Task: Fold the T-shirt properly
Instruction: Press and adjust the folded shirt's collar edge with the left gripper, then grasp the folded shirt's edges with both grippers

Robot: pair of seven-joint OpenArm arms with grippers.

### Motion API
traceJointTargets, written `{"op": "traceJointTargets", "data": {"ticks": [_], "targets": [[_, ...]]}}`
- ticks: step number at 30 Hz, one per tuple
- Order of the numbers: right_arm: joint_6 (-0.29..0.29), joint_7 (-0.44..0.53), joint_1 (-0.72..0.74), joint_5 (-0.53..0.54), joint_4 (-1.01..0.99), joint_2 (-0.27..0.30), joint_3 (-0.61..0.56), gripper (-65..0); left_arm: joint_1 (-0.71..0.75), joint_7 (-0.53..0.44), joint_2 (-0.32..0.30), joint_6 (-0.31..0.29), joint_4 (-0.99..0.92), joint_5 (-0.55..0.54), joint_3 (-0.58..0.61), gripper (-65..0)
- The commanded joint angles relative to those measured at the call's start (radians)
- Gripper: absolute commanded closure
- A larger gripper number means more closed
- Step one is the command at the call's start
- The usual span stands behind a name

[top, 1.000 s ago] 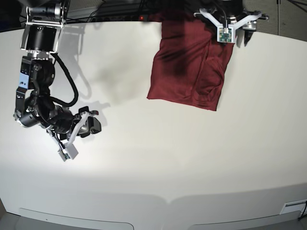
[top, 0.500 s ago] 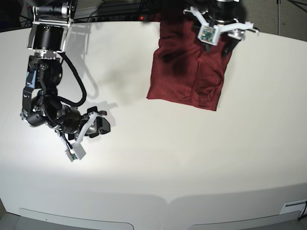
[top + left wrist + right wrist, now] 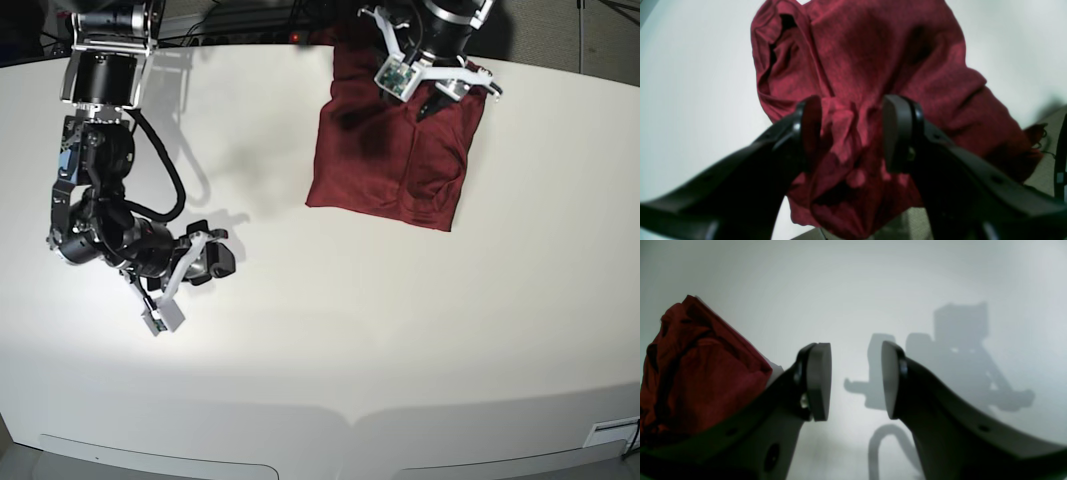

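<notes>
The T-shirt (image 3: 395, 150) is lying folded into a rough rectangle at the table's (image 3: 400, 330) far edge. The left gripper (image 3: 850, 133) is hovering over its bunched far end, jaws spread, nothing pinched, probably lining up a grab. The right gripper (image 3: 856, 380) is waiting well apart over bare table, jaws parted, empty. No containers are showing.
</notes>
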Motion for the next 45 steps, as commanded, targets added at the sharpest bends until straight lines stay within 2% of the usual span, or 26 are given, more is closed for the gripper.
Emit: {"op": "traceJointTargets", "data": {"ticks": [1, 3, 5, 8, 9, 11, 14, 15, 16, 20, 24, 27, 30, 35, 38, 39, 40, 41, 43, 45], "targets": [[0.002, 0.020, 0.025, 0.014, 0.016, 0.009, 0.003, -25.1, -0.003, -0.024, 0.000, 0.002, 0.012, 0.005, 0.000, -27.1], [0.002, 0.019, 0.025, 0.014, 0.016, 0.009, 0.003, -25.1, -0.013, -0.015, 0.000, 0.003, -0.004, 0.004, -0.001, -22.7], [0.002, 0.019, 0.025, 0.014, 0.016, 0.009, 0.003, -25.1, -0.028, 0.005, 0.000, 0.020, -0.024, -0.013, -0.001, -13.5], [0.002, 0.012, 0.025, 0.014, 0.016, 0.009, 0.003, -25.1, -0.038, 0.007, 0.000, 0.091, -0.038, -0.019, -0.001, -3.9], [0.002, 0.012, 0.025, 0.014, 0.016, 0.009, 0.003, -25.1, -0.037, 0.007, 0.000, 0.134, -0.038, -0.013, -0.001, -1.7], [0.002, 0.013, 0.025, 0.014, 0.016, 0.009, 0.003, -25.1, -0.034, 0.028, 0.000, 0.266, -0.038, 0.011, -0.001, -0.8], [0.002, 0.013, 0.025, 0.014, 0.016, 0.009, 0.003, -25.1, -0.026, 0.092, -0.001, 0.559, -0.038, 0.080, -0.001, -0.8], [0.002, 0.013, 0.025, 0.015, 0.016, 0.009, 0.003, -25.1, -0.025, 0.119, -0.002, 0.635, -0.038, 0.097, -0.001, -0.8], [0.002, 0.013, 0.025, 0.015, 0.016, 0.008, 0.003, -25.1, -0.026, 0.149, -0.006, 0.683, -0.038, 0.103, -0.001, -0.8], [0.002, 0.012, 0.025, 0.015, 0.016, 0.009, 0.003, -25.1, -0.016, 0.224, -0.034, 0.683, -0.038, 0.102, -0.001, -0.9], [0.002, 0.012, 0.025, 0.015, 0.016, 0.008, 0.003, -25.1, 0.002, 0.179, -0.033, 0.683, -0.039, 0.103, -0.001, -1.5], [0.002, 0.008, 0.025, 0.014, 0.016, 0.008, 0.003, -25.1, -0.001, 0.135, -0.033, 0.683, -0.039, 0.104, -0.021, -7.3], [0.002, 0.002, 0.025, 0.015, 0.016, 0.009, 0.003, -25.1, -0.001, 0.111, -0.033, 0.683, -0.039, 0.103, -0.099, -13.0], [0.002, 0.001, 0.025, 0.019, 0.016, 0.008, 0.003, -25.1, -0.001, 0.203, -0.033, 0.683, -0.039, 0.102, -0.287, -13.0], [0.002, 0.001, 0.025, 0.102, 0.016, 0.008, 0.003, -25.0, 0.000, 0.243, -0.033, 0.683, -0.039, 0.062, -0.343, -10.0], [0.002, 0.000, 0.025, 0.144, 0.016, 0.008, 0.001, -23.6, 0.002, 0.242, -0.033, 0.683, -0.039, 0.029, -0.345, -7.5], [0.003, 0.000, 0.025, 0.178, 0.016, 0.008, -0.005, -19.0, 0.002, 0.242, -0.031, 0.683, -0.038, -0.012, -0.343, -4.8], [0.005, 0.000, 0.025, 0.200, 0.016, 0.008, -0.018, -12.6, 0.001, 0.240, -0.027, 0.683, -0.038, -0.049, -0.338, -1.2], [0.006, 0.000, 0.025, 0.197, 0.016, 0.008, -0.063, 0.0, 0.002, 0.230, -0.025, 0.683, -0.038, -0.110, -0.311, 0.0], [0.010, 0.001, 0.025, 0.187, 0.016, 0.008, -0.122, 0.0, 0.001, 0.223, -0.025, 0.683, -0.037, -0.145, -0.273, 0.0]]}}
